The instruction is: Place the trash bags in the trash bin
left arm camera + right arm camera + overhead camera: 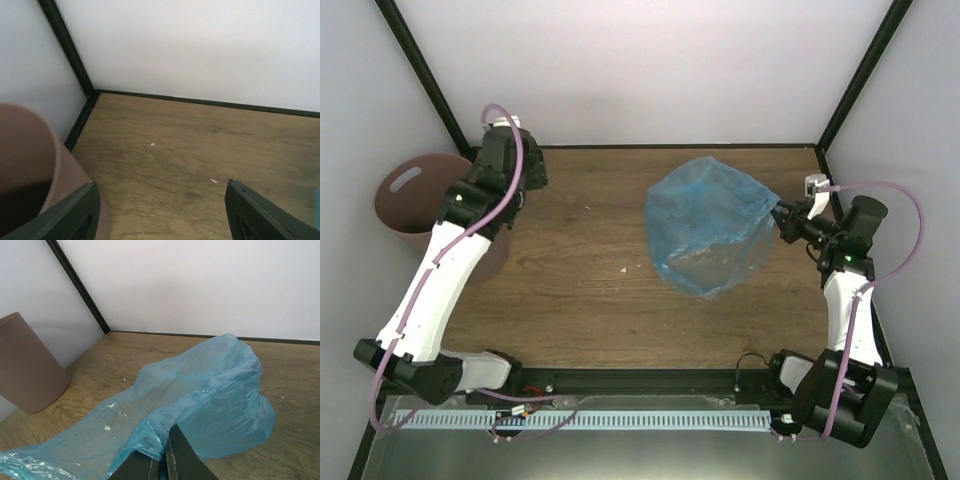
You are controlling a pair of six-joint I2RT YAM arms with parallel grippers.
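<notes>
Wood-grain table (580, 300); right claw (782, 214) pinches crinkly translucent bag (710, 225).

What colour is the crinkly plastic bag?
The plastic bag is translucent light blue, best in right wrist view.

Overhead; low wrist views sharing bin (405, 205)

A light-blue trash bag (705, 225) is spread on a wooden desk (580, 300); a mauve trash bin (410, 195) is stood at its left edge.
</notes>
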